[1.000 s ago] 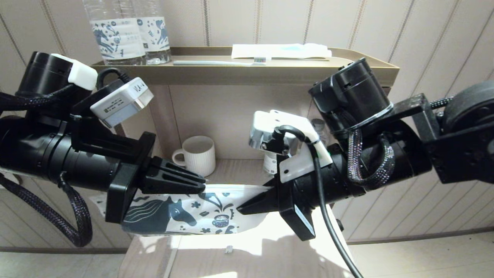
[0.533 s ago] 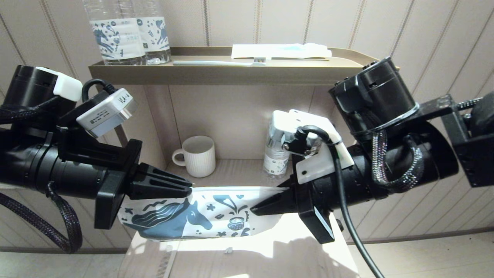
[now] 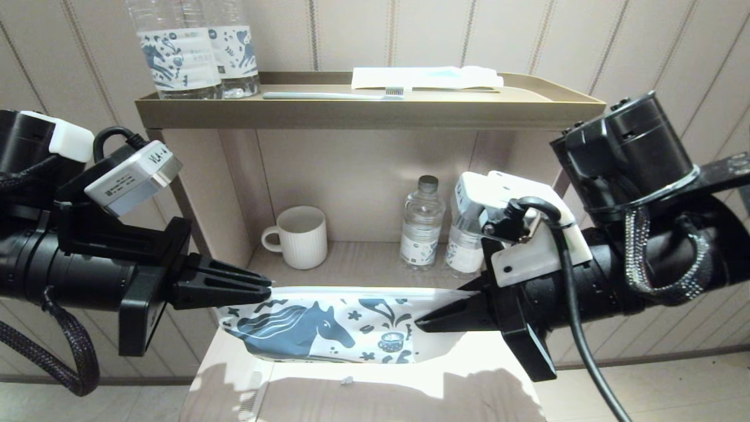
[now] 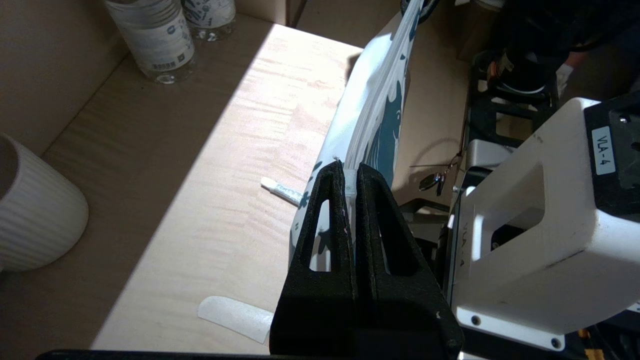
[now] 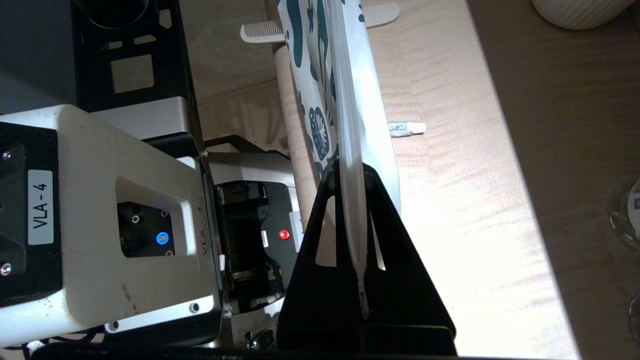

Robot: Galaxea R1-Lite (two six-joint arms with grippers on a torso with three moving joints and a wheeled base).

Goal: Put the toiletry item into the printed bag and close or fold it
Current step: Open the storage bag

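Observation:
The printed bag (image 3: 334,328), white with a blue horse, hangs stretched by its top edge between both grippers above the light wooden table (image 3: 375,398). My left gripper (image 3: 266,288) is shut on the bag's left end (image 4: 372,115), with a small white zip piece pinched at the fingertips (image 4: 348,172). My right gripper (image 3: 419,321) is shut on the right end of the top strip (image 5: 345,90), which runs between its fingers (image 5: 350,170). A small white tube (image 3: 347,380) lies on the table under the bag, also visible in the wrist views (image 4: 281,191) (image 5: 406,128).
On the lower shelf stand a ribbed white mug (image 3: 302,235) and two small water bottles (image 3: 423,223). The upper tray (image 3: 375,111) carries two labelled bottles (image 3: 193,53), a toothbrush (image 3: 334,95) and a white packet (image 3: 425,76). A comb (image 5: 260,32) lies at the table's near edge.
The grippers have drawn apart: the left went left, the right went right. The bag shifted right with the right gripper and shows more length between them, pulled straight.

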